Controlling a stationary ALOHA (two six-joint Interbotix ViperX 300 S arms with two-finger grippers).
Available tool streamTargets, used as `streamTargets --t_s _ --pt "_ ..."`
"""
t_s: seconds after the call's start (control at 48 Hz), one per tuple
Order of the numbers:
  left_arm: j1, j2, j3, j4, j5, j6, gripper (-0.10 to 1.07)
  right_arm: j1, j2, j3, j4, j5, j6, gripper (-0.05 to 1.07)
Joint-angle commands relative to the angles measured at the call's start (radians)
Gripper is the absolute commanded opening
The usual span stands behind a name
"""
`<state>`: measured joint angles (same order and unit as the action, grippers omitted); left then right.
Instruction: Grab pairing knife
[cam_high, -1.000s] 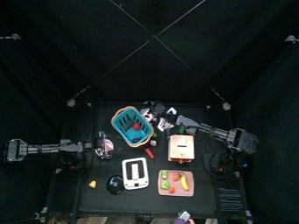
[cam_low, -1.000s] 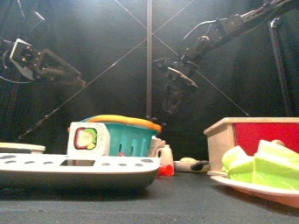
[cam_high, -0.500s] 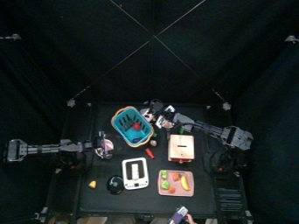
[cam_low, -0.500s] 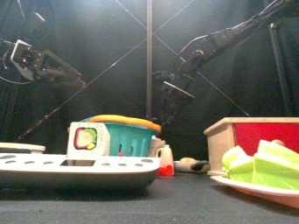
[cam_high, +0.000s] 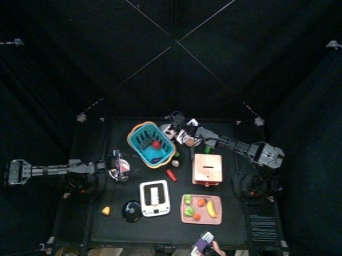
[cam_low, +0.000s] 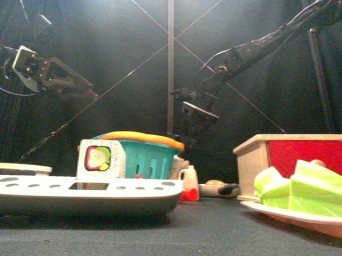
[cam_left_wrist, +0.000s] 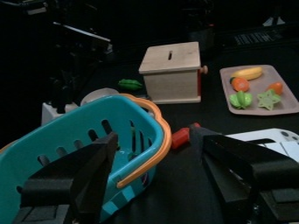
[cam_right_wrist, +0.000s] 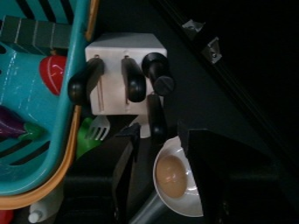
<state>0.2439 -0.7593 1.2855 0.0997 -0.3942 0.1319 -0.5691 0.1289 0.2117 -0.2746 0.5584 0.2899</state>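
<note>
the right claw, jaws wide and empty, has swung back over the knife block behind the basket, closing on the black handles while the left arm rests.

knife block: matt plain white, as I see it past my claw
knife handles: smooth black plastic, slight sheen
basket: glossy teal plastic, orange rim
box: plain light wood, matt
fork: shiny metal
my jaws: matt black plastic
table: dull black
</note>
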Motion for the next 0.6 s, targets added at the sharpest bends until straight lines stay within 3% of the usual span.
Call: streamTargets --t_s 0.0,0.271,0.583 --pt "0.002 0.002 -0.012 -0.002 -0.003 0.002 0.98 -0.006 -0.02 -0.028 -0.002 -0.008 -0.003 0.77" --pt "0.002 0.002 -0.012 -0.002 -0.003 0.002 0.98 -0.005 -0.012 -0.032 -0.002 -0.008 -0.003 0.76" --pt "0.003 0.003 -0.012 -0.002 -0.003 0.002 0.98 -0.005 -0.012 -0.035 0.005 -0.002 -0.002 0.58"
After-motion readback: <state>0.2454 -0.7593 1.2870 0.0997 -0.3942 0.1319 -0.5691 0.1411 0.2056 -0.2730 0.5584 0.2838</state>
